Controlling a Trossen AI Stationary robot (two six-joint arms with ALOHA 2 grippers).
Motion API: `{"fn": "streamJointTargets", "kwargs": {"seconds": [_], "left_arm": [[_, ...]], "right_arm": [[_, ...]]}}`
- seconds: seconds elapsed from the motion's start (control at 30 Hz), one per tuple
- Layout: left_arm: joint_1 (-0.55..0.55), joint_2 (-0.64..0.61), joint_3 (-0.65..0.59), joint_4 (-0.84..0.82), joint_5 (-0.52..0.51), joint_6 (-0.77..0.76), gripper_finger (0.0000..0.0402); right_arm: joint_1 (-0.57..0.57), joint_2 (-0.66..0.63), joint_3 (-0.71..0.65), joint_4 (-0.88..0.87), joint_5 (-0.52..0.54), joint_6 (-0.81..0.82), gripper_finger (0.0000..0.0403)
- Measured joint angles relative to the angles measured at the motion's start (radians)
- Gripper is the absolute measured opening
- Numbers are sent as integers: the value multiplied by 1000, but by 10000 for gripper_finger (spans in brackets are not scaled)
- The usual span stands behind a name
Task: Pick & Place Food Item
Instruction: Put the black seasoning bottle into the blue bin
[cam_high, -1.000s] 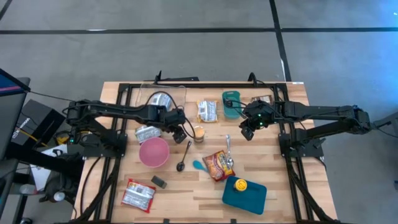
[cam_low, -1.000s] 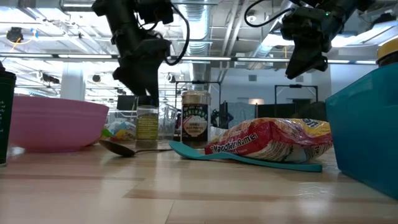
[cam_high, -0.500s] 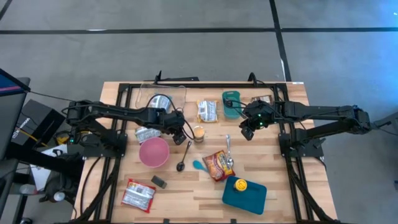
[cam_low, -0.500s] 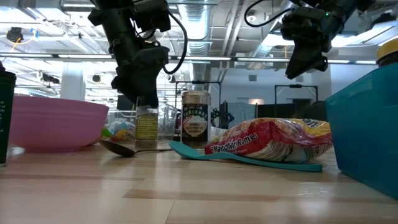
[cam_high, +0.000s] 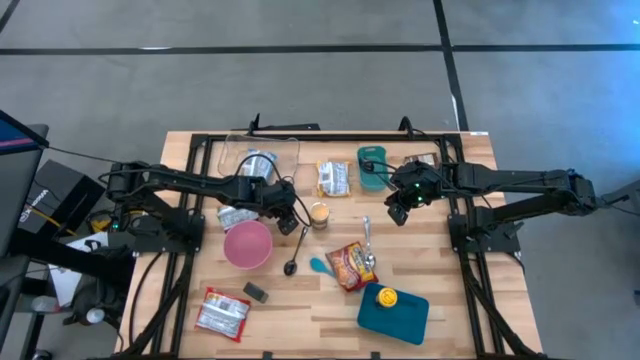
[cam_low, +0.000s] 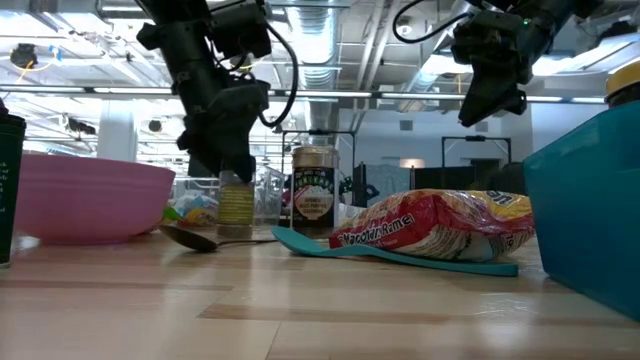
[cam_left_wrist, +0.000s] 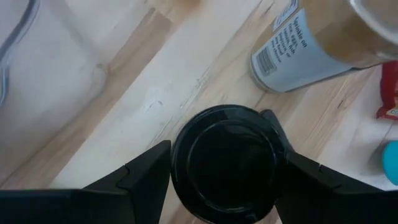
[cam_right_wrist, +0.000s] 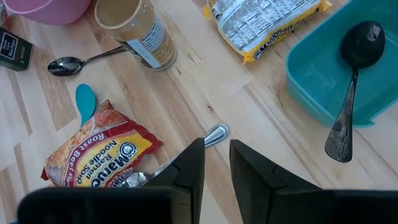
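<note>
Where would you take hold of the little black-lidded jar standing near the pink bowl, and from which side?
Grip the black-lidded jar across its round lid, coming straight down. It stands upright, so the lid's opposite sides are exposed, while the tan jar close by crowds a sideways approach. The left gripper sits directly above it.

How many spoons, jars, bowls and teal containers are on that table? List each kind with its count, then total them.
Spoons: 4 (dark metal, teal, silver, black)
Jars: 3 (tan-topped jar, black-lidded jar, yellow-lidded jar)
Pink bowl: 1
Teal containers: 2
Total: 10
</note>
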Motion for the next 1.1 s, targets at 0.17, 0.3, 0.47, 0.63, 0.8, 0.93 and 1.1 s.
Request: {"fn": "streamJointTargets", "kwargs": {"seconds": [0.17, 0.3, 0.47, 0.63, 0.8, 0.93, 1.1], "left_arm": [[0, 0, 0, 1, -2, 3, 237], [0, 0, 0, 2, -4, 3, 236], [0, 0, 0, 3, -7, 4, 220], [0, 0, 0, 4, -7, 2, 212], [0, 0, 0, 11, -16, -4, 220], [0, 0, 0, 26, -17, -5, 210], [0, 0, 0, 37, -17, -6, 210]], "right_arm": [[0, 0, 0, 0, 0, 0, 70], [0, 0, 0, 0, 1, 0, 70], [0, 0, 0, 0, 1, 0, 70], [0, 0, 0, 0, 3, 0, 70], [0, 0, 0, 0, 3, 0, 70], [0, 0, 0, 0, 3, 0, 70], [0, 0, 0, 0, 3, 0, 70]]}}
